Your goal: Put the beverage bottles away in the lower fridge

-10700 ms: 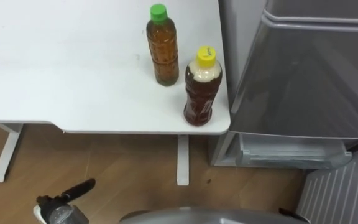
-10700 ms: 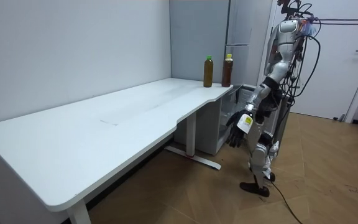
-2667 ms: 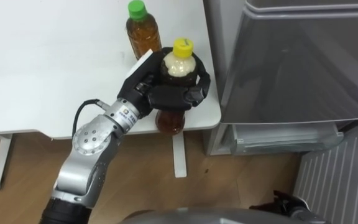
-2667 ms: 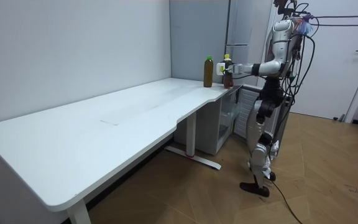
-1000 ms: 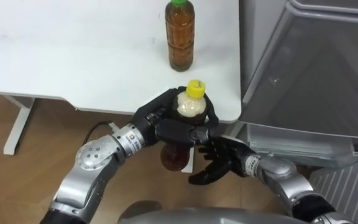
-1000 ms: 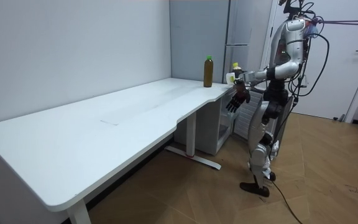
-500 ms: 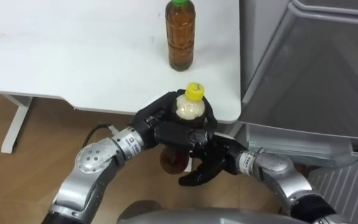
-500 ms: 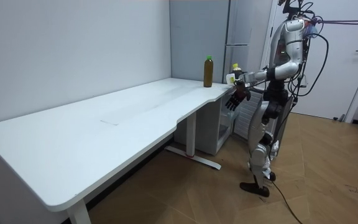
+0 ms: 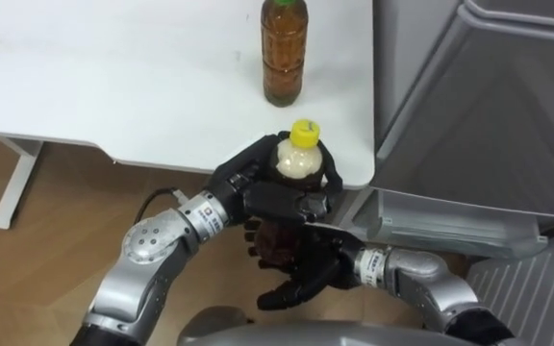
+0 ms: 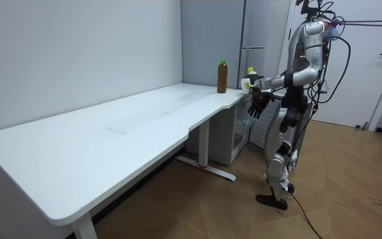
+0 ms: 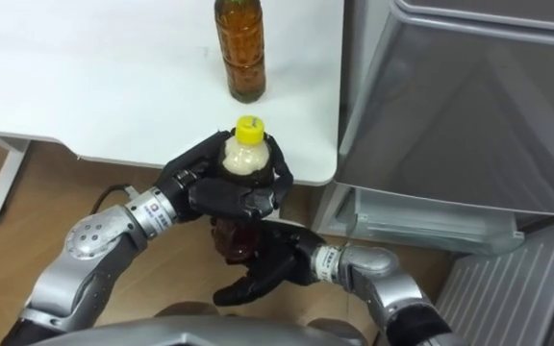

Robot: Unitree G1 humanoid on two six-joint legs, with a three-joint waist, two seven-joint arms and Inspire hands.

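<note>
Right hand (image 9: 306,276), fingers spread, has slid under yellow-capped bottle (image 9: 296,161) from 4 o'clock. Left hand (image 9: 275,202) stays wrapped round it. Likely a handover or a two-handed carry.

I'm looking steeply down through both head eyes, close over the table (image 9: 113,77) and fridge (image 9: 489,115). The room camera is watching both from afar.

The yellow-capped bottle (image 9: 296,161) no longer stands on the surface (image 9: 113,86); the left hand (image 9: 267,197), earlier hanging low, now grips it out past the edge; the right hand (image 9: 311,269) now lies under its base, fingers (image 9: 277,296) spread.
</note>
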